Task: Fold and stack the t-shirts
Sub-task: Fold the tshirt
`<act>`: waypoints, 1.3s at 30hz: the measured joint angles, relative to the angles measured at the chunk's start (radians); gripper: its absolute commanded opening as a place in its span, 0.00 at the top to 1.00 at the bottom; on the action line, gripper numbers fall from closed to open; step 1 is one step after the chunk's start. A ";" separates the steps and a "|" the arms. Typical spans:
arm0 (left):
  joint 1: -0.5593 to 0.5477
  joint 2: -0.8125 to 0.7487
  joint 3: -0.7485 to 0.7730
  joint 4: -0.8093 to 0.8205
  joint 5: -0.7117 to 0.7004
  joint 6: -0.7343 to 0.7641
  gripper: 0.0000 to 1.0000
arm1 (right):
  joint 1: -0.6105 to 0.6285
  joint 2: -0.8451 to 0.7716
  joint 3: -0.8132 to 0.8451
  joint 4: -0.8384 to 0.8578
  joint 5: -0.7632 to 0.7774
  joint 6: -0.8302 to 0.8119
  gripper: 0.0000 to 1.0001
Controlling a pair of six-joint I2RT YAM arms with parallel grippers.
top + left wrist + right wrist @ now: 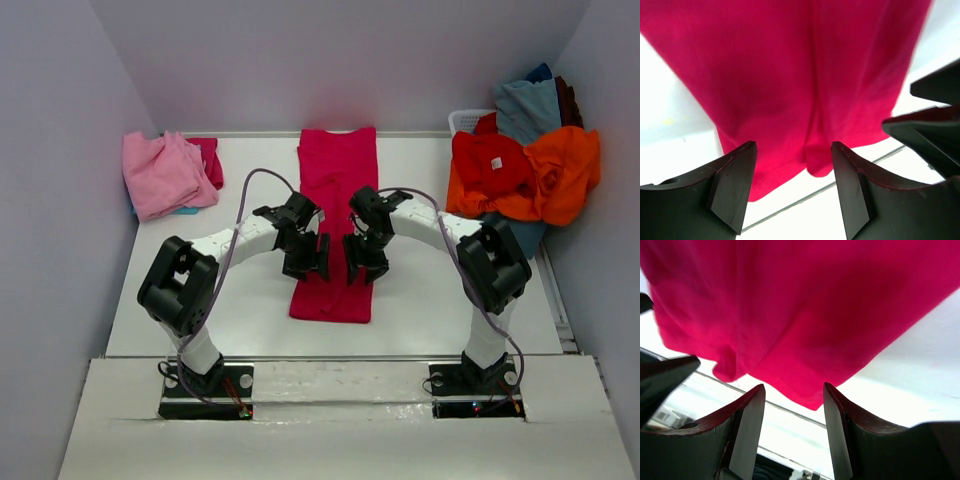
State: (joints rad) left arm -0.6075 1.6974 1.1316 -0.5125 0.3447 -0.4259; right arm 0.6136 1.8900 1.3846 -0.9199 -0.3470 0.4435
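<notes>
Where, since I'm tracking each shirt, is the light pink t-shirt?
In the top view, the light pink t-shirt lies at the far left corner of the table, left of the spread crimson t-shirt.

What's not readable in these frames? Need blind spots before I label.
Top view: the left hand and right hand cover the crimson shirt at its middle.
Top view: white basket mostly buried by the pile; shirt count there unclear.
Top view: layers under the pink shirt show only slivers.
Wrist views: frame edges cut off the crimson shirt; its far end unseen.
</notes>
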 measured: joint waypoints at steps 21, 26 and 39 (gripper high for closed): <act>-0.004 -0.026 -0.082 0.029 0.003 -0.013 0.30 | 0.134 -0.040 -0.158 0.071 -0.035 0.103 0.52; -0.004 -0.022 -0.082 0.027 0.003 -0.013 0.31 | 0.140 -0.040 -0.190 0.076 -0.041 0.112 0.53; -0.004 0.029 -0.082 0.013 0.003 -0.008 0.33 | 0.140 -0.081 -0.311 0.085 -0.047 0.137 0.54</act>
State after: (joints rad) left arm -0.6117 1.7260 1.0492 -0.4995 0.3473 -0.4339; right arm 0.7540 1.8088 1.0733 -0.8349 -0.3935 0.5808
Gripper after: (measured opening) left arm 0.675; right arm 0.460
